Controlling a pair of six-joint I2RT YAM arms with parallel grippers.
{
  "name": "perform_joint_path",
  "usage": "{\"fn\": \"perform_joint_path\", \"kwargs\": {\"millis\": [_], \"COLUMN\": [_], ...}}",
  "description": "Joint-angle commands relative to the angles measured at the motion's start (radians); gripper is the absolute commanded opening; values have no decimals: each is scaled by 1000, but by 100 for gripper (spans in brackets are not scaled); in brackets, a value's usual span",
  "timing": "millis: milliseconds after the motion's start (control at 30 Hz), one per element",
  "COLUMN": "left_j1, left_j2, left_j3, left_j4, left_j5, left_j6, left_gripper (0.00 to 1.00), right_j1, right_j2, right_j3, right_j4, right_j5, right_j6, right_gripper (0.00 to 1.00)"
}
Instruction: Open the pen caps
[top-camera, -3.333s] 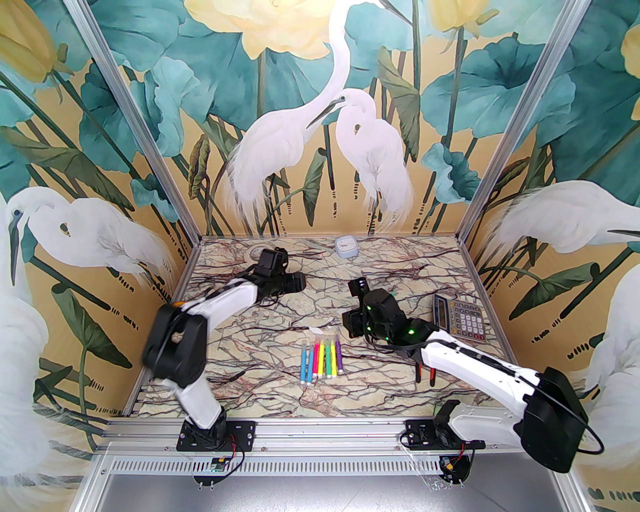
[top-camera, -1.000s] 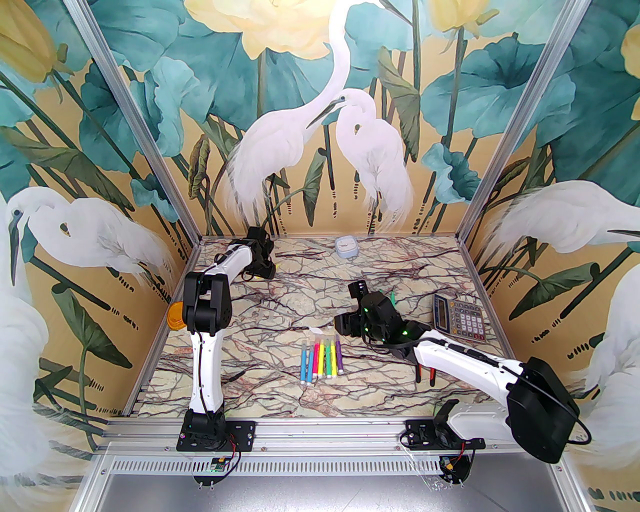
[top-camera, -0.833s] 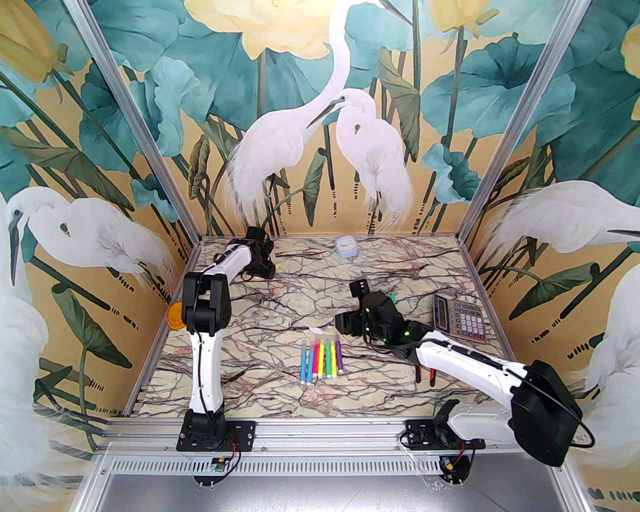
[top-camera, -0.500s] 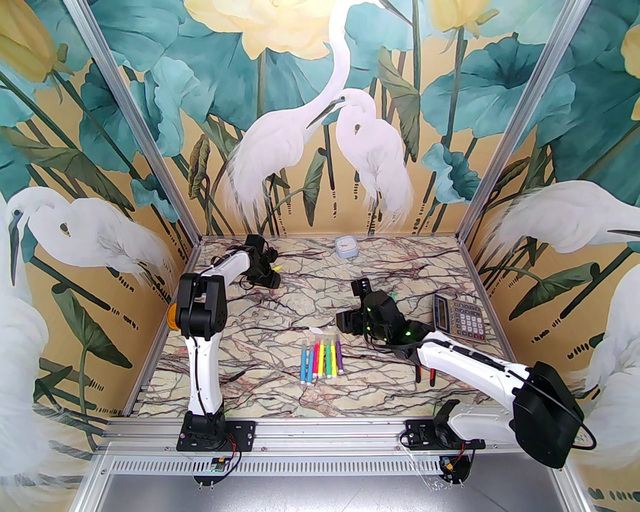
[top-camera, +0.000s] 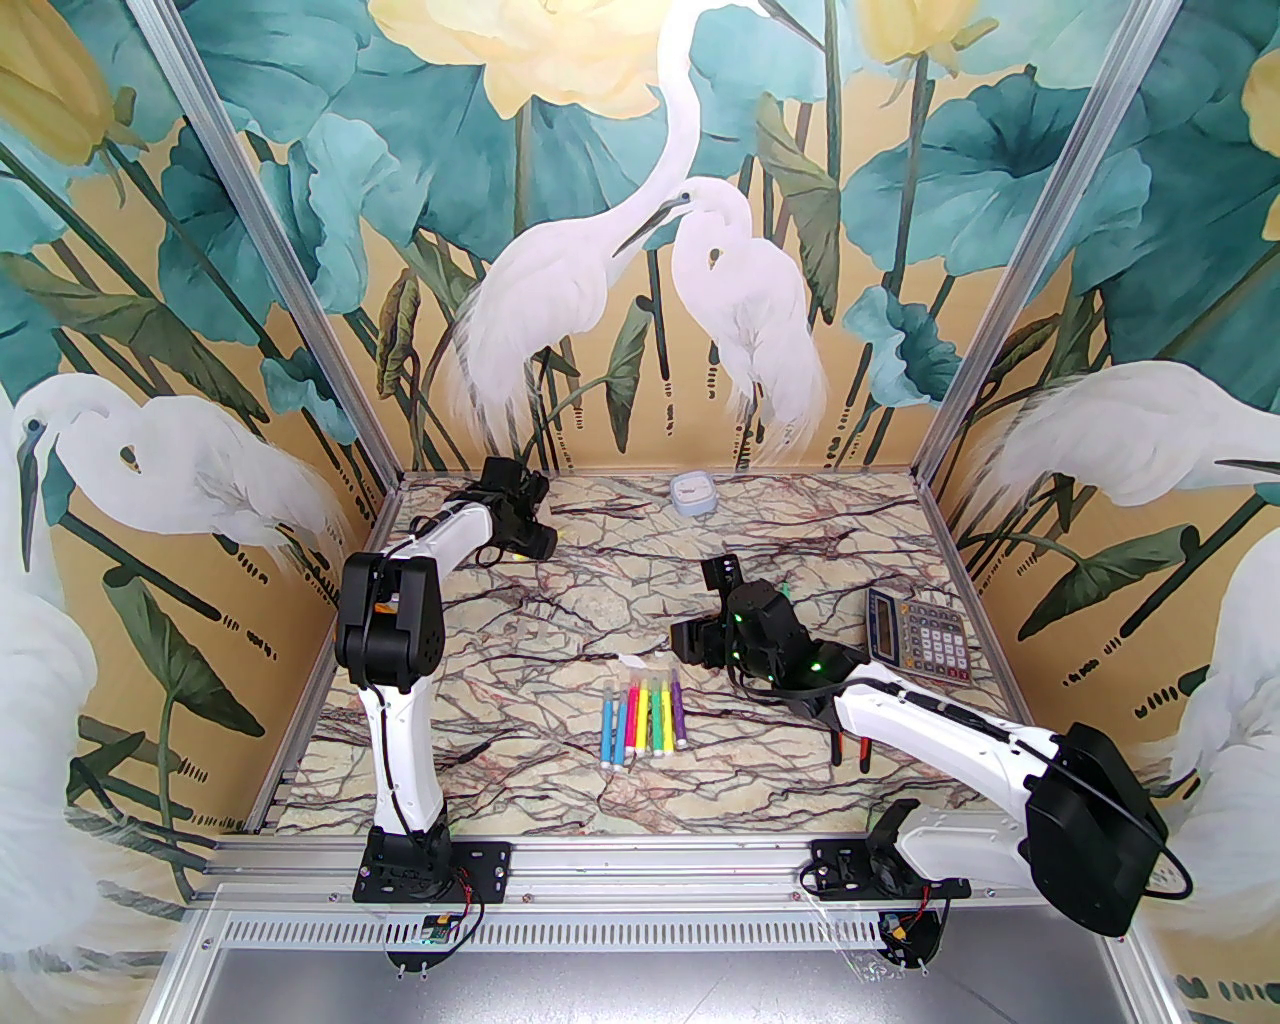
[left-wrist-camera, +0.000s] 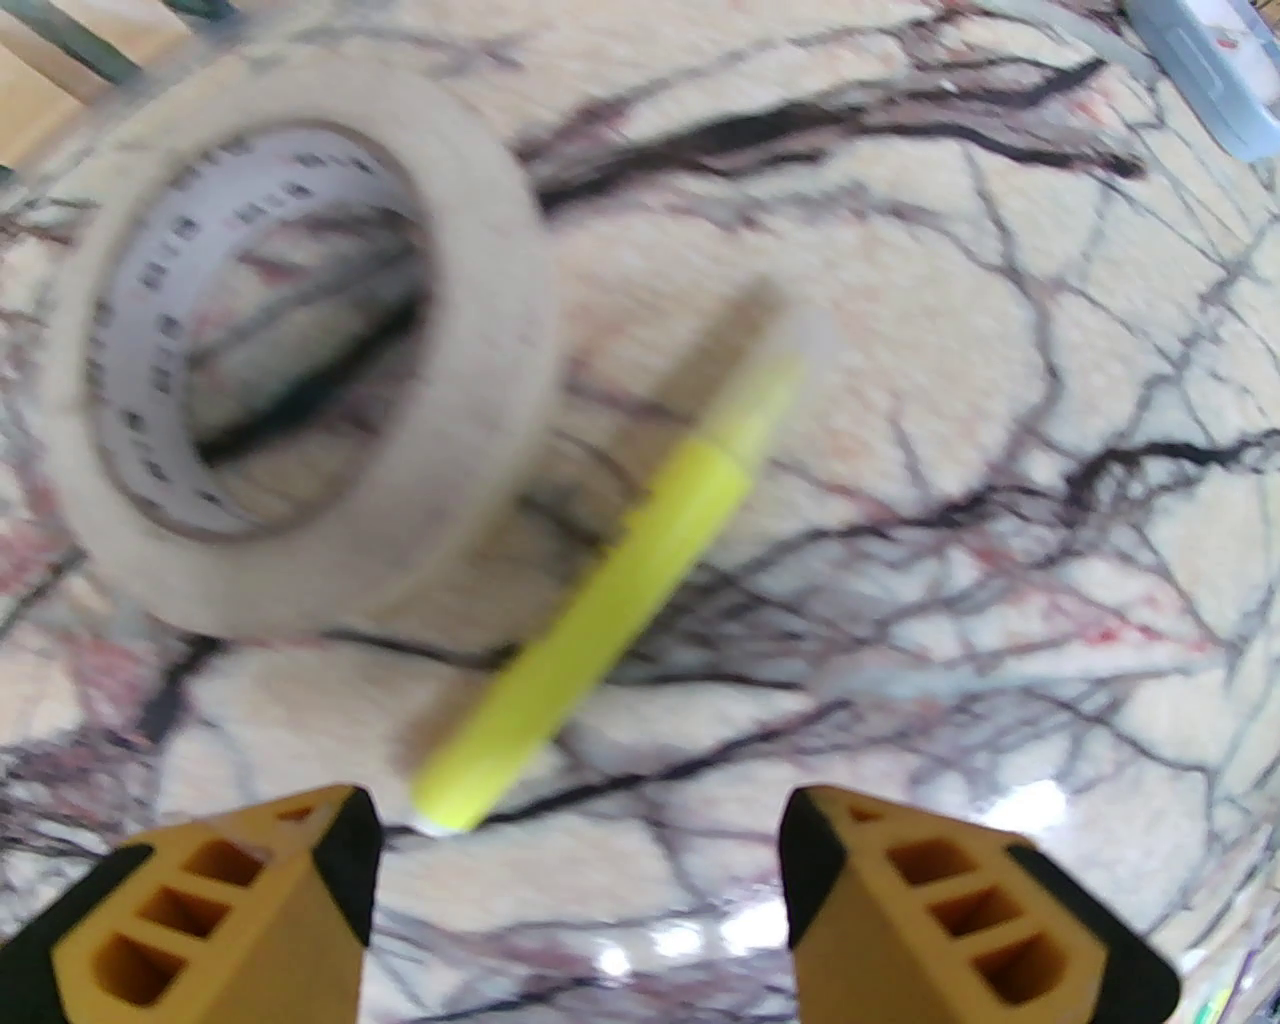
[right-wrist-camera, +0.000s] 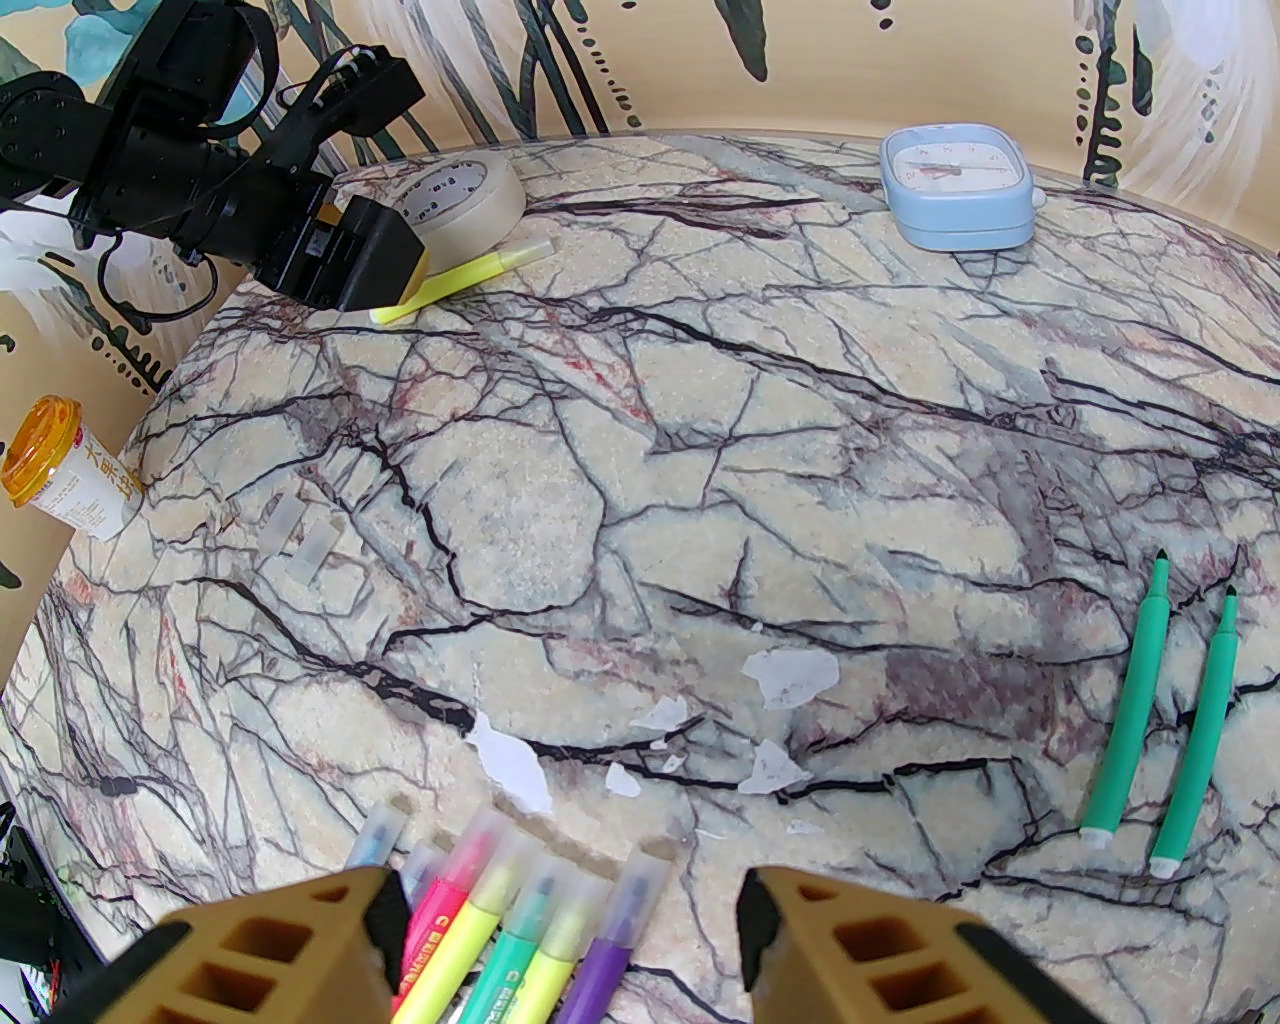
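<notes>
My left gripper (left-wrist-camera: 575, 865) is open at the table's far left corner, its fingers (left-wrist-camera: 335, 860) apart with nothing between them. Just ahead of it a yellow marker (left-wrist-camera: 610, 590) lies flat on the marble, its clear cap (left-wrist-camera: 800, 335) on the far end. My right gripper (right-wrist-camera: 565, 905) is open and hovers above the capped ends of a row of several markers (top-camera: 645, 715) in blue, pink, yellow, green and purple. Two loose pen caps (right-wrist-camera: 300, 535) lie left of centre. Two green markers (right-wrist-camera: 1165, 715) lie uncapped at the right.
A roll of masking tape (left-wrist-camera: 300, 340) lies flat beside the yellow marker. A blue clock (top-camera: 693, 493) sits at the back wall, a calculator (top-camera: 915, 635) at the right and an orange-lidded cup (right-wrist-camera: 60, 470) at the left edge. Red-handled pliers (top-camera: 848, 745) lie under my right arm.
My left gripper has opened and the yellow marker now lies on the table beside the tape. The left arm drew back a little. The right arm has barely moved.
</notes>
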Motion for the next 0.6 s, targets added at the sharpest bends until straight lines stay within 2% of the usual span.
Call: {"fn": "perform_joint_path", "kwargs": {"millis": [0, 367, 567], "left_j1": [0, -1, -3], "left_j2": [51, 130, 147], "left_j3": [31, 123, 139], "left_j4": [32, -49, -130], "left_j5": [-54, 14, 51], "left_j6": [53, 76, 65], "left_gripper": [70, 58, 46], "right_j1": [-5, -5, -5], "right_j2": [5, -1, -3], "right_j3": [-6, -6, -4], "right_j4": [24, 18, 19], "right_j5": [-1, 6, 14], "right_j6": [5, 9, 7], "right_gripper": [61, 61, 62]}}
